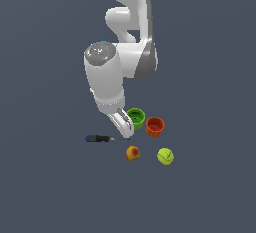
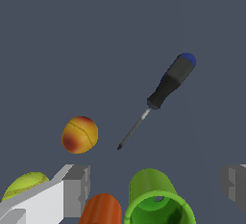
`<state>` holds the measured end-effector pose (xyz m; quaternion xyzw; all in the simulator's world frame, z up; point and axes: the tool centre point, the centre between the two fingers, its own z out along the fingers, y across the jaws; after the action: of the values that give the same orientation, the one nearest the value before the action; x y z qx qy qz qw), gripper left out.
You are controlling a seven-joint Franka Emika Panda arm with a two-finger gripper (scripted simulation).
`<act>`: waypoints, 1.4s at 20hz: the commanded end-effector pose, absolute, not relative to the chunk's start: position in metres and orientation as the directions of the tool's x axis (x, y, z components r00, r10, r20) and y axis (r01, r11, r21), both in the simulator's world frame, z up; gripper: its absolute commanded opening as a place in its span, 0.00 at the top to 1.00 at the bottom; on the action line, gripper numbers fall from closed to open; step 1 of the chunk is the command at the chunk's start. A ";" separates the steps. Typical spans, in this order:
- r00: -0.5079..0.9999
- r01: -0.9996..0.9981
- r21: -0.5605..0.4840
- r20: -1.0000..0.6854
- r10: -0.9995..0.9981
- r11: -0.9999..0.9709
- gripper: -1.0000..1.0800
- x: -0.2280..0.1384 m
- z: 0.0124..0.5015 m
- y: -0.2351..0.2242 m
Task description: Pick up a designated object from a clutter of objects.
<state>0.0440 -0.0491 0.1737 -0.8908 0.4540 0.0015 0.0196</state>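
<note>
The screwdriver [image 1: 102, 138] lies flat on the grey floor, dark blue-black handle toward the exterior view's left, thin grey shaft pointing right. In the wrist view [image 2: 169, 84] it lies diagonally, apart from everything else. My gripper [image 1: 125, 128] hangs tilted just above the shaft's tip end, beside the green cup [image 1: 135, 118]. In the wrist view the gripper [image 2: 156, 187] is open and empty, its fingers [image 2: 77, 189] spread wide with the green cup [image 2: 153, 201] between them in the picture.
An orange-red cup [image 1: 155, 126] lies next to the green one, also in the wrist view [image 2: 101, 211]. An orange-red fruit-like ball [image 1: 132, 153] [image 2: 79, 134] and a yellow-green tennis ball [image 1: 165, 156] [image 2: 24, 187] sit in front of them.
</note>
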 end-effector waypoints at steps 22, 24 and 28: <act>0.027 -1.000 -0.001 -0.003 -1.000 -0.027 0.04 0.043 0.072 -0.093; 0.009 -1.000 -0.001 -0.002 -1.000 -0.009 0.04 0.042 0.069 -0.095; -0.010 -1.000 0.000 0.000 -1.000 0.010 0.04 0.042 0.066 -0.096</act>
<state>0.0419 -0.0958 0.0665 -0.7062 0.7080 0.0004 0.0001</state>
